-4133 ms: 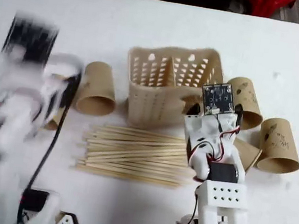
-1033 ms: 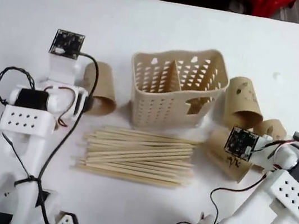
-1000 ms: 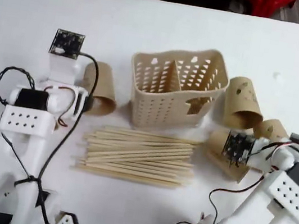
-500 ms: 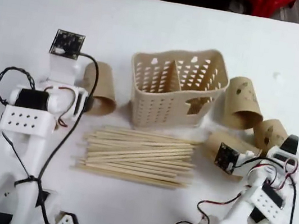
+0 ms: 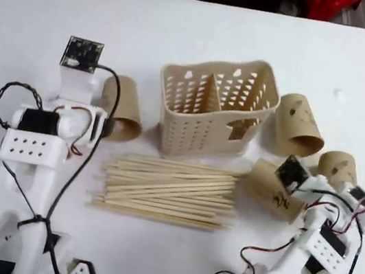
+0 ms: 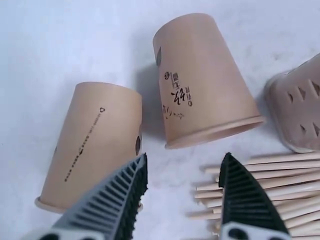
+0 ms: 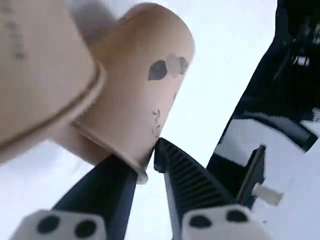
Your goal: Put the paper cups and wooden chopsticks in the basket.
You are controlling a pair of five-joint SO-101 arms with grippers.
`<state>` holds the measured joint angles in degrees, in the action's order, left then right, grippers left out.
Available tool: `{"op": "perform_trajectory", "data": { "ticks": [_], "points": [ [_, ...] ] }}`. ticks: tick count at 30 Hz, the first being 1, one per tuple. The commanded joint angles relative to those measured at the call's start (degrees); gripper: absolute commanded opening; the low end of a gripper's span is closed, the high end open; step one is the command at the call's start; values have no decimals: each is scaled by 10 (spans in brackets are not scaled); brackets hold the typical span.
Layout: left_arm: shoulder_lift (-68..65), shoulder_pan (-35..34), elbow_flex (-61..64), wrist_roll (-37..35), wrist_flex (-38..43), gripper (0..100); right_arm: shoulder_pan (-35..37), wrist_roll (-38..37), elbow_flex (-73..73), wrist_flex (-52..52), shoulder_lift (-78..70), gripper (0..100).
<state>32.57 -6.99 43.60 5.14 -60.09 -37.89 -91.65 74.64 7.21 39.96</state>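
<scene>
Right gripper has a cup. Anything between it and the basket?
Between the right gripper's brown paper cup and the beige slotted plastic basket lie two more brown paper cups on their sides: one beside the basket, one by the wooden chopsticks.

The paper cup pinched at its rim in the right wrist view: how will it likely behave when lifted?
The cup probably lifts easily: thin paper, hollow. Its rim may buckle, since the fingers grip only one edge. Dropped sideways, it would likely roll in a curve, being tapered.
</scene>
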Motion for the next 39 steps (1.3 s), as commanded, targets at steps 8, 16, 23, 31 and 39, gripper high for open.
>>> {"op": "perform_trajectory", "data": {
  "ticks": [8, 16, 23, 31, 39],
  "points": [
    [15, 0, -3, 4, 16, 241, -50, 314, -198, 151, 12, 16],
    [15, 0, -3, 3, 16, 241, 16, 564, -540, 524, 7, 16],
    [15, 2, -2, 0, 16, 241, 247, 738, -784, 720, -29, 16],
    [15, 7, -2, -20, 15, 241, 406, 858, -1012, 793, -263, 16],
    [15, 7, -2, -21, 16, 241, 414, 884, -1245, 851, -370, 16]
  ]
}}
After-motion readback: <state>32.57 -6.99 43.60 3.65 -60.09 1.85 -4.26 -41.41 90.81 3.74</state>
